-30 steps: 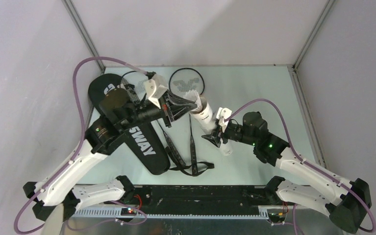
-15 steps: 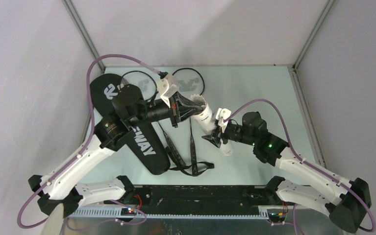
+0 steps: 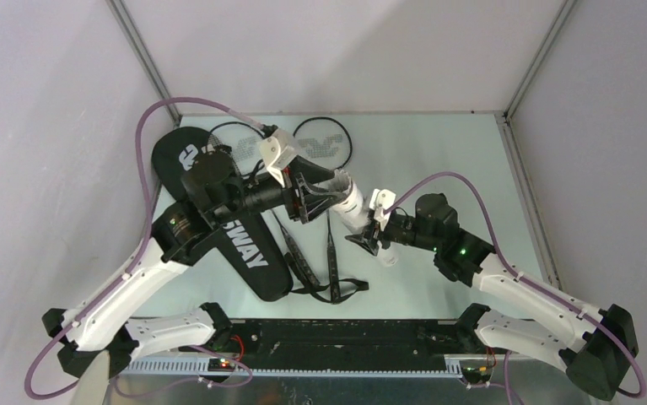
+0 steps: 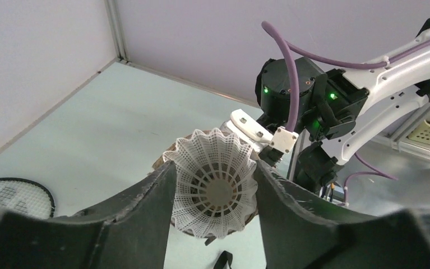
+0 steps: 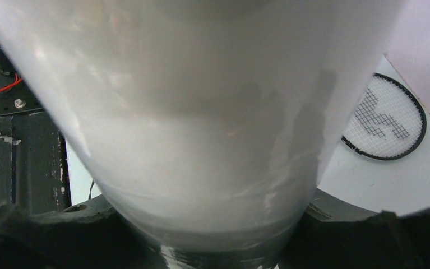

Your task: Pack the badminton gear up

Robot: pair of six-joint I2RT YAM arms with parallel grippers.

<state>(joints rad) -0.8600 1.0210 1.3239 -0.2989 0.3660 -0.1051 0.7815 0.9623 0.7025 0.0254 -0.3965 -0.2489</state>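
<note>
Starting from the largest thing, what do you see? asks my colleague.

Me: A pale table (image 3: 438,152). On its left lies the black racket bag (image 3: 248,253), lettered side up. At the far edge lie two rackets (image 3: 324,145), heads side by side, outside the bag. Mid-table, my right gripper (image 3: 379,238) is clenched around the long white tube (image 3: 356,209), holding it tilted with its open mouth toward the left arm. In that mouth sits a white shuttlecock (image 4: 215,188), skirt facing outward.

Colleague: What has just changed?

Me: A second ago my left gripper (image 3: 320,187) was pinched shut on that shuttlecock as it came up to the tube. Now the shuttlecock is at the mouth and the jaws have parted. I judge it delivered, though it sits only at the rim and may need a push deeper.

Colleague: How wide is the left gripper, and does it touch anything?

Me: Parted about as wide as the skirt. In the left wrist view its dark fingers (image 4: 139,218) flank the skirt on both sides. The skirt looks round and unsqueezed, so I read it as released. Whether the fingers brush the skirt's edges, I cannot tell. Rackets and tube are not yet in the bag.
</note>
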